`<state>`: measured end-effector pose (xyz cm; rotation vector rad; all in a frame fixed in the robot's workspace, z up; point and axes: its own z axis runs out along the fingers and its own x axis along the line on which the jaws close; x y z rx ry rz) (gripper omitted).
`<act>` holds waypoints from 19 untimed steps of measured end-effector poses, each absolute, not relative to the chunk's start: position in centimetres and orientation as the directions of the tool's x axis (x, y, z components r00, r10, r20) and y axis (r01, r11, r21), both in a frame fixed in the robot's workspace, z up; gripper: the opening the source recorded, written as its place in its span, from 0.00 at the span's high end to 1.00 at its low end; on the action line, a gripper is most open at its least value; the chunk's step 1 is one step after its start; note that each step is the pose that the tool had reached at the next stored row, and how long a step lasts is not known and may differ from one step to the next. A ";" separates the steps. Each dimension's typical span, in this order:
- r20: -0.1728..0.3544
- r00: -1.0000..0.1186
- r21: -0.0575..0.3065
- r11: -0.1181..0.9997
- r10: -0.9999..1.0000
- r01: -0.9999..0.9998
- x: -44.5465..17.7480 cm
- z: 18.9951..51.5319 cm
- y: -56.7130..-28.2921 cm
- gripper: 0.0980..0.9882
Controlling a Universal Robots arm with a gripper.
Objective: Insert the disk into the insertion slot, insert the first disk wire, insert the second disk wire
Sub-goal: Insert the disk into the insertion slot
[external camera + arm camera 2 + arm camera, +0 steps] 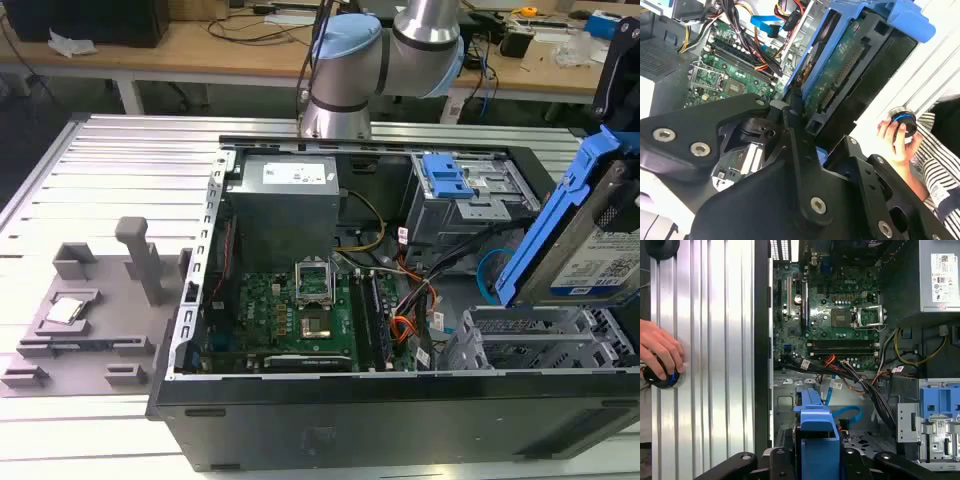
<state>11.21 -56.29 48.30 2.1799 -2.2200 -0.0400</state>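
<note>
currently, a flat silver-grey disk (590, 255), framed by a bright blue plastic carrier (548, 228), is steeply tilted at the exterior view's right, clamped in the black metal jaws of the gripper (816, 462), which are closed on the carrier's edges. a white and blue label (598, 272) is carried on its face. the disk is held just above the insertion slot (530, 345), a wide flat bay of grey perforated sheet metal inside the open black computer case (300, 420), beside a green motherboard (300, 315). a person's hand (660, 352) is rested on a round black knob (662, 377) on the ribbed aluminium table (715, 340).
</note>
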 end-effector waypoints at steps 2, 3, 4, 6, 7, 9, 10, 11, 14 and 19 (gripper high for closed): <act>0.003 -0.018 0.039 0.018 -1.000 -0.999 11.2 47.5 -56.3 0.70; 0.003 -0.018 0.039 0.018 -1.000 -0.999 11.2 46.9 -56.3 0.70; 0.003 -0.018 0.039 0.018 -1.000 -0.999 11.2 46.5 -56.3 0.70; 0.003 -0.018 0.040 0.018 -1.000 -0.999 11.2 45.9 -56.3 0.70; 0.003 -0.018 0.040 0.018 -1.000 -0.999 11.2 45.7 -56.3 0.70; 0.003 -0.018 0.040 0.018 -1.000 -0.999 11.2 45.5 -56.3 0.70; 0.003 -0.018 0.040 0.018 -1.000 -0.999 11.2 45.3 -56.3 0.70; 0.001 -0.018 0.040 0.018 -1.000 -0.999 11.2 45.2 -56.3 0.70; -0.026 -0.018 0.040 0.017 -1.000 -0.999 11.2 44.8 -56.2 0.70; -0.025 -0.045 0.040 0.044 -0.999 -0.998 11.2 44.2 -56.2 0.70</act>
